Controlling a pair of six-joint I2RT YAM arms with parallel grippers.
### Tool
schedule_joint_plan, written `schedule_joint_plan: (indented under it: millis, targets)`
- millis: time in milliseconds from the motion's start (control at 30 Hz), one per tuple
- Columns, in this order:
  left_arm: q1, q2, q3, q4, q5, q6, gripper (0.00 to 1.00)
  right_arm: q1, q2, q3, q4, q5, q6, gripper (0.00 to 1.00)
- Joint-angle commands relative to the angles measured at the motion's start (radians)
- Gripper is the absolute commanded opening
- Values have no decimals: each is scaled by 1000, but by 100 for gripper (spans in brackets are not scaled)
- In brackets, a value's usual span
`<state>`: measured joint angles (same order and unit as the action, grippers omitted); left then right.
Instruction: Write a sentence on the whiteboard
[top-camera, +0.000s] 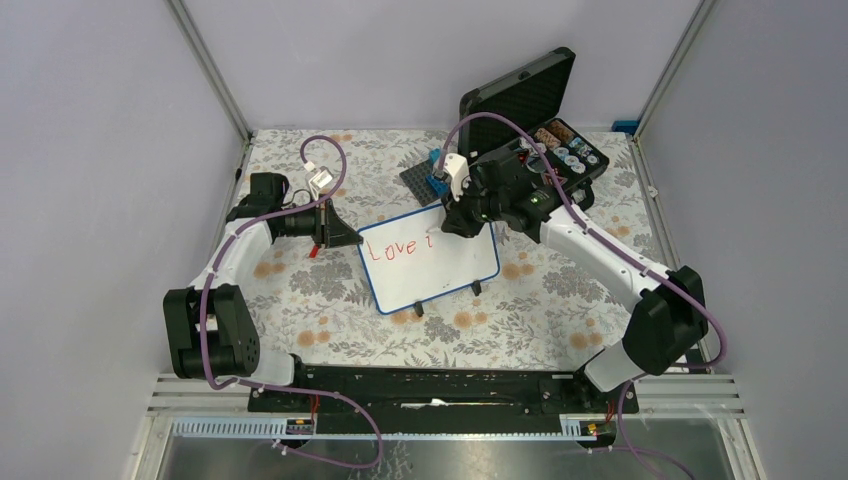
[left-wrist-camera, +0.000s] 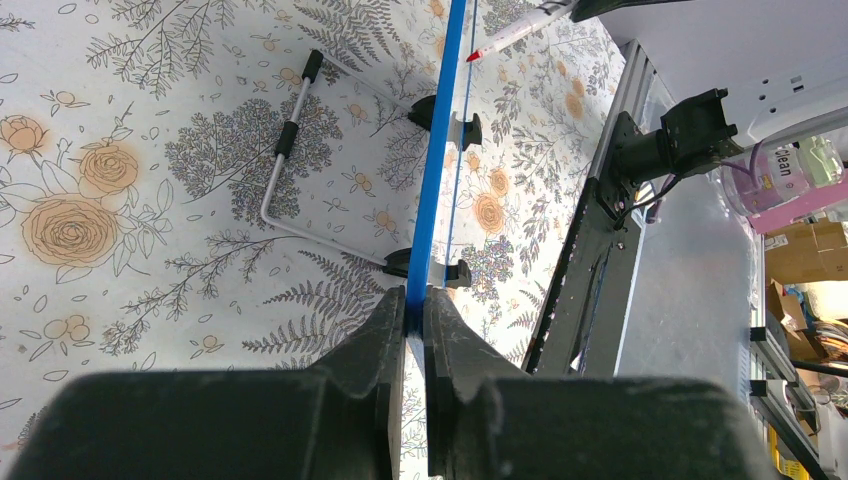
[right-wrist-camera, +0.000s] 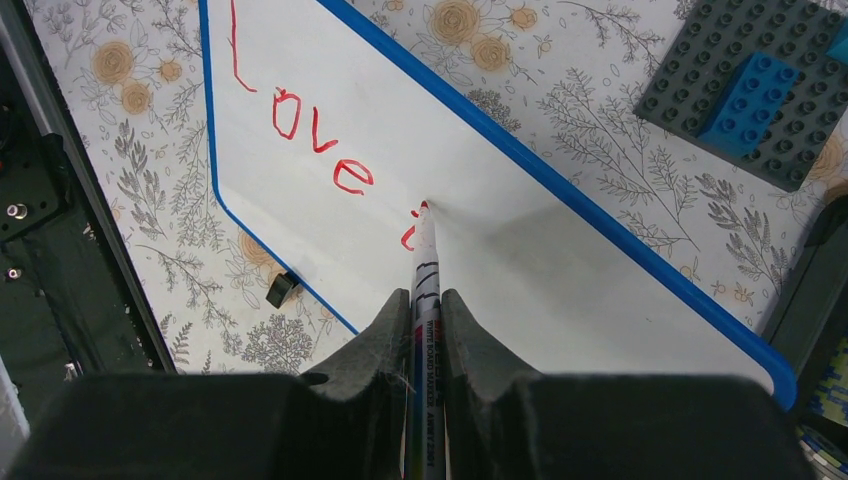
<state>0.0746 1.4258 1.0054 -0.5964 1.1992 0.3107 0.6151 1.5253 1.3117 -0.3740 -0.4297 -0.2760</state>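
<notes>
Well, your sentence (top-camera: 398, 247) is barely under way.
On the tabletop (top-camera: 300, 300), your left claw (left-wrist-camera: 415, 312) clamps the whiteboard (top-camera: 445, 272) edge; your right claw (right-wrist-camera: 427, 312) pinches the marker (right-wrist-camera: 424, 265), tip touching; only "Love i" written.

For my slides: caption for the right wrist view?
The marker clamped in the right gripper, red tip at the whiteboard; the sentence reads "Love i".

Soft, even light from overhead fills all three views. From above, the floral surface (top-camera: 330, 300) is sharp, with only faint shadows beneath the whiteboard (top-camera: 440, 265). In the right wrist view a pale grey shadow spreads across the board, right of the marker (right-wrist-camera: 424, 290). The right tool (right-wrist-camera: 425, 310) and, in its own view, the left tool (left-wrist-camera: 415, 305) loom dark and slightly blurred along the bottom edge.
</notes>
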Motion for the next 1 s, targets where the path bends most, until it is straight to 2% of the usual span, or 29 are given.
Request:
schedule_joint_plan:
  millis: [0,967]
  targets:
    - [-2,-27,1,14,11,20,0,-2,13,39,22,0,0,0]
    - [-2,-36,2,14,2,16,0,-29,-78,1,-18,-14,-8,0]
